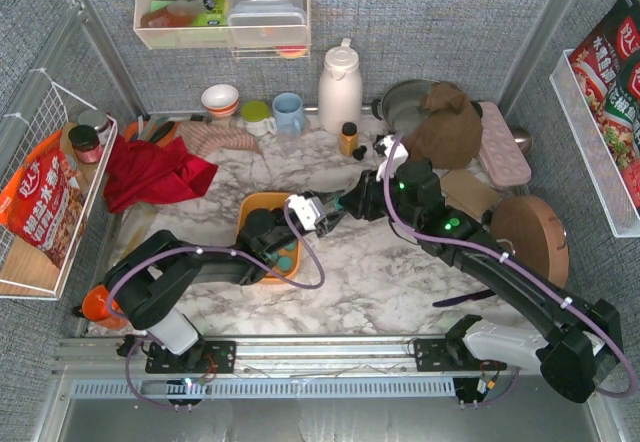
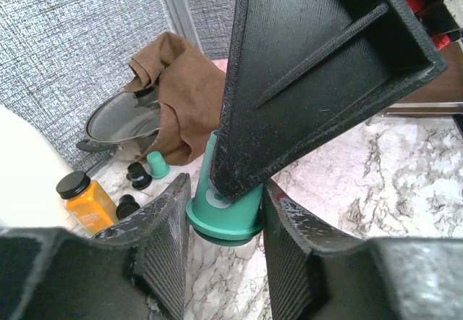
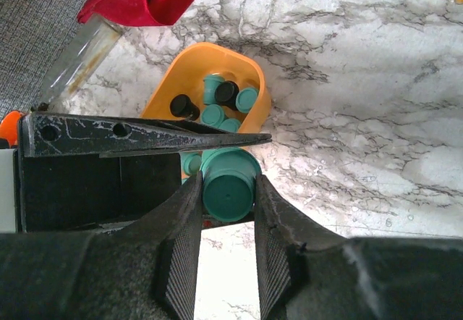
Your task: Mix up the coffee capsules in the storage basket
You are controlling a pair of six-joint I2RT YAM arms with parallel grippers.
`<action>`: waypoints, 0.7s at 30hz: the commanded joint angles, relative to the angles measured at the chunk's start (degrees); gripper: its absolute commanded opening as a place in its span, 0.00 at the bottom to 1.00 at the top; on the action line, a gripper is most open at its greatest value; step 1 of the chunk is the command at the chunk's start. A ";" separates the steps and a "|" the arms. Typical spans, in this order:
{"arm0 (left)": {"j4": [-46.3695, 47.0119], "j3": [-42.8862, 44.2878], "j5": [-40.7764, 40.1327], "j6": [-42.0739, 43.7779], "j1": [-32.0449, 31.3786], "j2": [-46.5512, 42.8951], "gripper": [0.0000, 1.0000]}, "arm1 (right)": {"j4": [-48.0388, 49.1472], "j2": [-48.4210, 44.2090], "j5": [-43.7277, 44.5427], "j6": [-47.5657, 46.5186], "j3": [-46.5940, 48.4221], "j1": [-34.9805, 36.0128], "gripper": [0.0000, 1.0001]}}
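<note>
Left of the table's (image 1: 380,272) middle, about midway between its near and far edges, the storage basket (image 3: 165,95) lies flat. The coffee capsules (image 3: 212,115) are inside it: teal ones with two black ones showing among them, lying at odd angles and not sorted by colour. I judge the gathering well under way but not finished, since one pod is still on its way to the pile, in my grip.

My left gripper (image 2: 224,200) reaches in from the basket's left side. Both its pads are against the wide rim of a teal capsule (image 2: 230,222), so it looks clamped on that rim. The capsule hangs just to the right of the basket, above the bare table. As far as I can tell, its long axis lies along the line from one gripper to the other, tilted rather than upright — flanged wide end toward my left wrist, narrow flat end toward my right wrist. My right gripper (image 3: 228,186) is letting go of the same pod, one finger on each side.

Further right, near the table's far edge, three loose pods (image 2: 137,175) — one teal, two black — stand beside a small amber bottle (image 2: 85,200), outside the basket. What is left, as I judge it, is to let this pod go among the others and fetch those strays.
</note>
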 commanded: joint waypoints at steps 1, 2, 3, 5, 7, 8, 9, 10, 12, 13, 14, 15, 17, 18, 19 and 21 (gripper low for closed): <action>0.59 -0.80 -0.86 1.29 -0.03 -1.00 0.40 | 0.68 0.25 -0.45 0.69 0.49 0.04 0.40; 0.27 -1.38 -1.28 1.09 -0.03 -1.46 0.38 | 0.68 0.41 -0.20 0.61 0.67 0.04 0.46; -0.12 -2.19 -1.94 0.96 -0.03 -2.05 0.37 | 0.67 0.58 0.07 0.37 0.90 -0.01 0.51; -1.74 -4.01 -4.43 -0.05 -0.04 -3.74 0.37 | 0.14 1.02 1.62 -1.05 1.71 -0.07 0.59; -5.44 -6.12 -7.99 -1.71 -0.03 -6.74 0.37 | -0.03 1.45 4.90 -3.36 2.37 -0.34 0.64; -8.24 -7.02 -10.33 -2.97 -0.03 -8.62 0.37 | 0.08 1.90 6.91 -5.27 2.82 -0.66 0.66; -12.36 -7.64 -12.96 -5.65 -0.07 -11.84 0.37 | 0.17 2.79 9.50 -7.50 3.36 -0.97 0.67; -17.20 -7.87 -16.23 -8.39 -0.03 -14.50 0.37 | -0.04 4.02 12.18 -10.18 3.87 -1.38 0.68; -29.41 -7.08 -22.59 -15.49 -0.03 -19.64 0.37 | 0.09 7.68 16.13 -14.56 6.62 -3.23 0.72; -36.29 -5.94 -26.02 -19.07 -0.03 -21.74 0.38 | -0.09 9.96 17.39 -15.54 8.06 -4.73 0.72; -43.92 -4.51 -28.36 -21.97 -0.04 -23.60 0.38 | -0.53 13.74 17.85 -15.84 9.76 -6.48 0.73; -50.22 -3.19 -30.15 -24.20 -0.03 -24.74 0.38 | -0.65 16.90 17.99 -15.81 11.52 -8.09 0.72; -59.73 -1.27 -33.58 -27.81 0.04 -25.75 0.39 | -0.31 23.54 18.36 -15.52 15.61 -10.96 0.72; -63.10 -0.66 -34.01 -28.85 0.06 -25.95 0.39 | -0.03 26.98 18.61 -15.54 18.09 -12.14 0.71; -65.22 -0.61 -34.26 -29.78 0.06 -25.97 0.39 | 0.00 30.40 18.76 -15.77 20.88 -13.07 0.70; -66.74 -1.13 -34.40 -31.49 0.06 -25.70 0.40 | -1.54 37.51 18.90 -16.62 27.39 -14.60 0.68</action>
